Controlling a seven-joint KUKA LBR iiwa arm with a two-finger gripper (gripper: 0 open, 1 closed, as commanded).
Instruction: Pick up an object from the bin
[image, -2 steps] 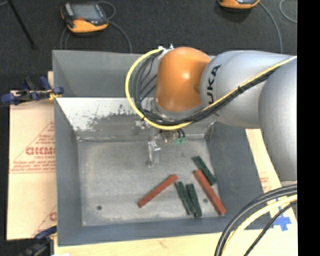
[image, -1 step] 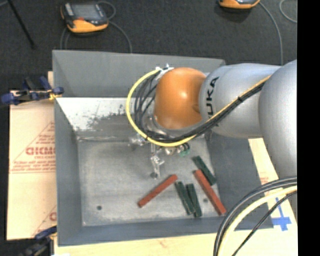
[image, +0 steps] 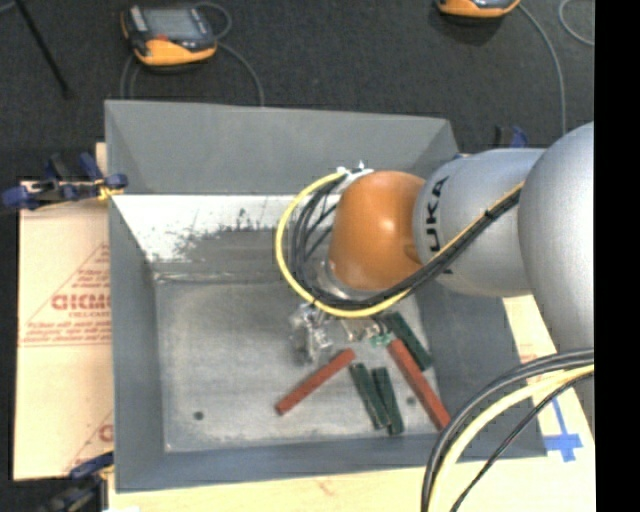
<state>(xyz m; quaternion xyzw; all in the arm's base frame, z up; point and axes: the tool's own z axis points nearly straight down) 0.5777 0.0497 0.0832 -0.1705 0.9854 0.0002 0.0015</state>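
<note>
A red-brown stick (image: 315, 382) lies slantwise on the floor of the bin (image: 210, 350), near the front wall and about midway between the side walls, its far end pointing toward the right rear corner. The gripper (image: 310, 335) hangs low just over that far end. I cannot tell whether it touches the stick, nor whether it is released or clenched. Just right of the stick lie two dark green sticks (image: 377, 397) side by side. Beyond them a second red stick (image: 420, 385) runs toward the front right corner, with another green piece (image: 410, 340) beside its far end. Above the gripper sit the orange cover (image: 375, 235) and looped cables (image: 300, 235) of the arm (image: 500, 220).
</note>
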